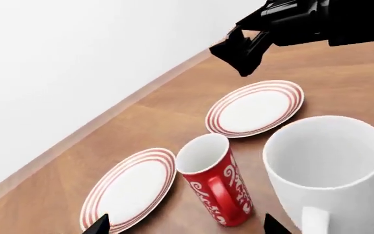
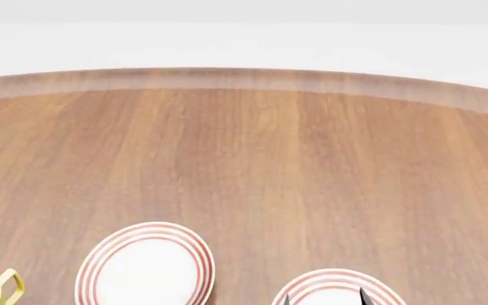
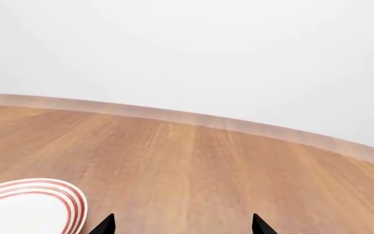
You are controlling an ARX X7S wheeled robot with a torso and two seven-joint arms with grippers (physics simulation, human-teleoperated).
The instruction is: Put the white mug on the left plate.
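A bare white wall backs the wooden table (image 2: 253, 165), and in the head view the left plate (image 2: 145, 269) lies at about 7 o'clock with the right plate (image 2: 335, 289) near 5 o'clock, both empty. The white mug (image 1: 327, 170) shows only in the left wrist view — upright, handle toward the camera, just beside the red mug (image 1: 216, 179), which stands between it and the left plate (image 1: 130, 189). The left gripper (image 1: 185, 225) shows two fingertips spread wide, holding nothing; the right gripper (image 3: 183, 225) is likewise wide and empty, hanging beside the right plate (image 3: 31, 207). The step in hand looks like the reach for the mug. To do it well, I would turn the left gripper toward the white mug, straddle its wall or handle squarely, close firmly on the glossy taper, then lift clear — high enough to pass over the red mug without clipping it.
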